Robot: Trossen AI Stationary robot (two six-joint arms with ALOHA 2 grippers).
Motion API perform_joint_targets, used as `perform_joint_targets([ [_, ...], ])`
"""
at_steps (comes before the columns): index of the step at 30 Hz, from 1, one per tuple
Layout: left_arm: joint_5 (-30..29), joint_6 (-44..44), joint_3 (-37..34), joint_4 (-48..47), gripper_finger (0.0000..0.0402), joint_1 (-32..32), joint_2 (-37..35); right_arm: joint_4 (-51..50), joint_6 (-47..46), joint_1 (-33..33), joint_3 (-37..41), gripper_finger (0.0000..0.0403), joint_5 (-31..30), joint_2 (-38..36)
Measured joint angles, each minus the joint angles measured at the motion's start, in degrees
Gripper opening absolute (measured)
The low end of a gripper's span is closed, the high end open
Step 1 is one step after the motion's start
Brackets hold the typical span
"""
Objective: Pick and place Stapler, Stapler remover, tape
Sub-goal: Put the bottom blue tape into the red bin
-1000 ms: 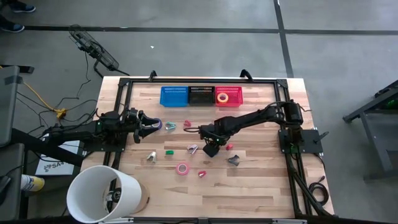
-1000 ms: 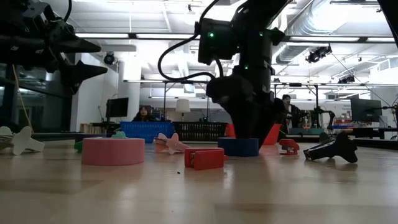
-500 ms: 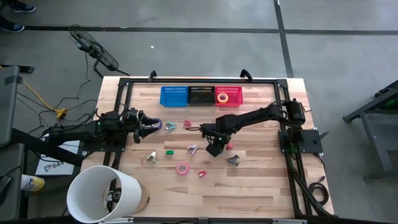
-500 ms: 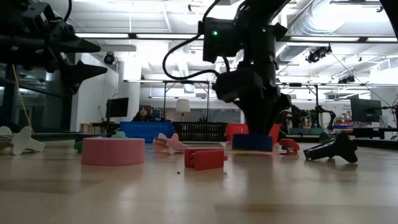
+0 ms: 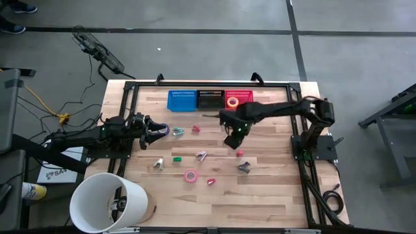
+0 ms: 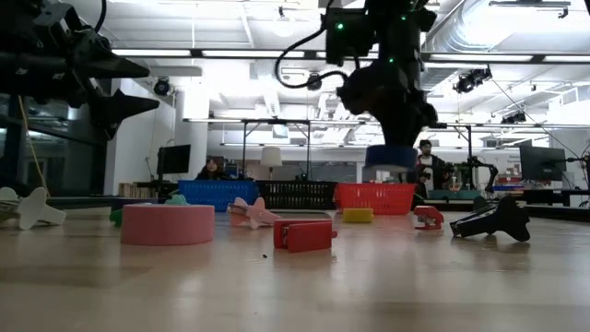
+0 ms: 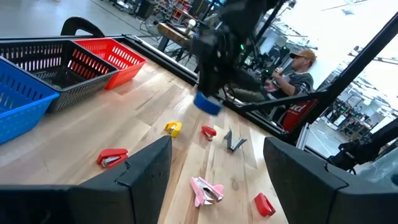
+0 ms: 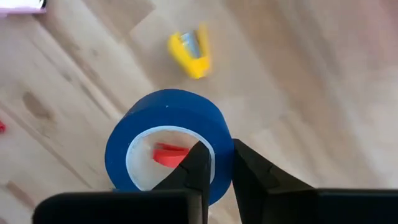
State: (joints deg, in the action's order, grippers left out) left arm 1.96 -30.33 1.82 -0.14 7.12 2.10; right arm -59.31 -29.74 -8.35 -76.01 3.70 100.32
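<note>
My right gripper (image 5: 232, 138) hangs above the table's middle, pointing down and shut on a blue tape roll (image 8: 168, 146). In the low view the blue roll (image 6: 391, 157) is in the air. A pink tape roll (image 5: 190, 175) lies flat nearer the front. A yellow roll (image 5: 233, 101) lies in the red basket (image 5: 247, 100). Small red staplers (image 5: 239, 153) and a black stapler remover (image 5: 244, 168) lie on the wood. My left gripper (image 5: 156, 132) waits open at the table's left side. My right gripper pinches the blue roll's wall (image 8: 221, 155), with one finger (image 8: 198, 167) inside the ring and the other (image 8: 249, 169) outside. The fingers come from above, pointing down. The roll hangs level below them, lifted clear of the table.
Blue (image 5: 181, 99), black (image 5: 210, 99) and red baskets stand in a row at the far edge. A small yellow stapler (image 8: 191, 48) lies below the lifted roll. A pink remover (image 5: 201, 155), a green piece (image 5: 176, 157) and a big white cylinder (image 5: 107, 201) at the front left are also here.
My right gripper has risen and gone toward the far edge and the red basket. It carries the blue tape roll, which stood on the table a second ago and now hangs clear of it.
</note>
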Motion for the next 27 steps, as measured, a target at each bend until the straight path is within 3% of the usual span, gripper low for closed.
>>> perform_joint_targets([
  [8,0.0,0.0,0.0,0.0,0.0250,0.0,0.0,-2.7,10.9,-9.2,0.0,0.0030,-4.7,-6.1],
  [16,0.0,0.0,0.0,0.0,0.0250,0.0,0.0,-2.3,22.3,-19.4,0.0,0.0035,-10.9,-7.1],
  [27,0.0,0.0,0.0,0.0,0.0250,0.0,0.0,7.8,24.0,-28.4,0.0,0.0035,-12.7,-5.7],
])
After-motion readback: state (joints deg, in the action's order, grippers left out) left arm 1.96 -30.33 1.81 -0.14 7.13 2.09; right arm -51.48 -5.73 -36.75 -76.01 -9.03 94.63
